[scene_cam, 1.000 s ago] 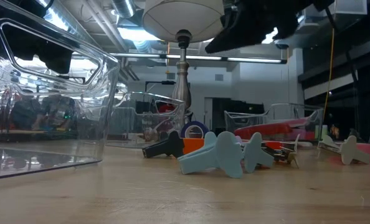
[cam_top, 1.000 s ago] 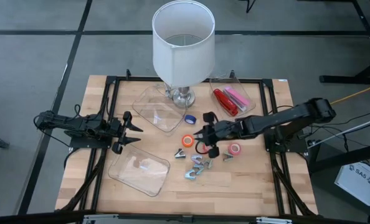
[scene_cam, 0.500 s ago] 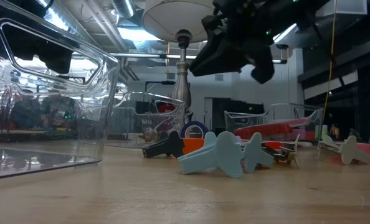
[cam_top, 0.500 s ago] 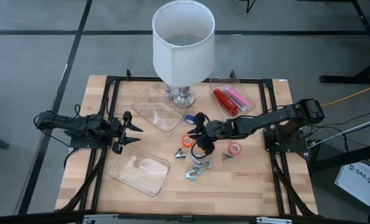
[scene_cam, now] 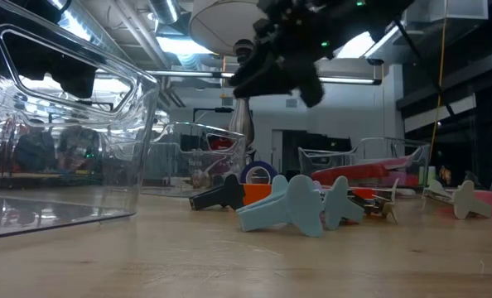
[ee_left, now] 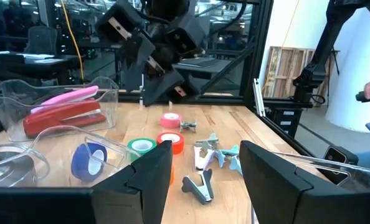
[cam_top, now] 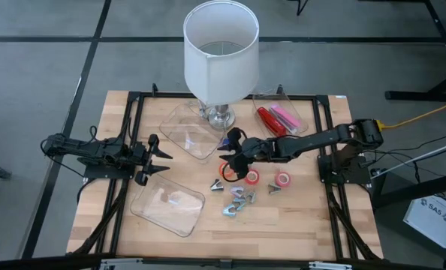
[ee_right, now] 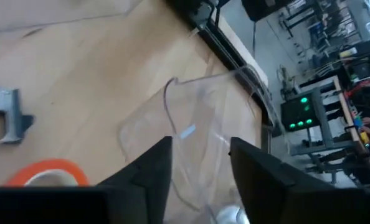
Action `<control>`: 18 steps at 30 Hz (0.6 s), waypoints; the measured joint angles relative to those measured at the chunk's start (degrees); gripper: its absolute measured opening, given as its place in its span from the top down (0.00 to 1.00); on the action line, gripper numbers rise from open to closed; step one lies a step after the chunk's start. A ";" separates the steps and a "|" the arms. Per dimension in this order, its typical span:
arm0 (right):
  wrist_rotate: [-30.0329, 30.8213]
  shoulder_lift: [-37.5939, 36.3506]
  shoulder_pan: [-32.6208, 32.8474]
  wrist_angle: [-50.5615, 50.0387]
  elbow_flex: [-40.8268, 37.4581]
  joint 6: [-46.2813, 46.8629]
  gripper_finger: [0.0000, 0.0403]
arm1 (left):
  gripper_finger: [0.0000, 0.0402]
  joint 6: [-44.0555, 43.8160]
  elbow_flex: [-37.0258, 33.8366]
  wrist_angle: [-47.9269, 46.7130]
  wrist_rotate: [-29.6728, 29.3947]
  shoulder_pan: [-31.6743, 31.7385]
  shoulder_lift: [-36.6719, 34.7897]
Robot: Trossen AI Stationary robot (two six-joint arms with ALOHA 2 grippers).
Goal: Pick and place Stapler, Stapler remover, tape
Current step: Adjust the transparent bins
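My right gripper hangs open above the table's middle, over the blue tape roll and the orange roll, touching nothing. A red roll, a pink roll and a green roll lie flat on the wood nearby. Stapler removers lie in a loose group closer to the near edge. A red stapler and a pink one lie in a clear tray at the far right. My left gripper waits open at the left.
A white-shaded lamp stands at the far middle, its metal foot beside a clear tray. Another clear tray sits at the near left. Black frame rails run along both table sides.
My right gripper has travelled toward the table's left edge, from beside the pink roll to above the blue and orange rolls, sinking slightly and rolling about its own axis. The red roll now shows clear of it on the wood.
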 joint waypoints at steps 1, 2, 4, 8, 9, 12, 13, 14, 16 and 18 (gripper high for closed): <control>-0.02 1.02 0.02 0.31 0.78 -0.76 0.55 | 0.54 0.00 -0.02 -0.02 0.00 -0.02 0.00; 0.01 1.75 0.01 0.11 1.19 -1.43 0.53 | 0.54 0.01 0.00 0.07 0.00 -0.02 0.00; 0.00 3.72 -0.03 0.10 2.27 -1.61 0.49 | 0.54 0.00 0.00 0.01 -0.04 -0.02 0.00; 0.03 7.32 -0.56 -0.69 3.21 -3.87 0.47 | 0.54 0.00 0.00 -0.06 0.00 0.00 0.11; 0.32 7.98 -0.70 -0.36 3.41 -5.70 0.47 | 0.54 0.02 0.00 0.00 0.02 0.00 0.11; 3.96 9.42 -1.09 0.34 3.45 -11.09 0.48 | 0.54 0.02 0.00 -0.07 0.00 0.00 0.11; 5.10 9.83 -1.26 0.26 3.44 -11.97 0.49 | 0.54 0.00 0.00 -0.02 0.00 0.00 0.11; 6.06 10.17 -1.56 0.47 3.43 -12.10 0.49 | 0.54 0.00 0.00 0.01 0.00 -0.02 0.11; 6.95 10.44 -2.25 1.69 3.43 -12.06 0.50 | 0.54 0.01 0.00 -0.02 0.00 0.00 0.11; 6.91 10.44 -2.98 2.26 3.45 -12.06 0.52 | 0.54 0.00 0.00 0.00 0.00 0.00 0.11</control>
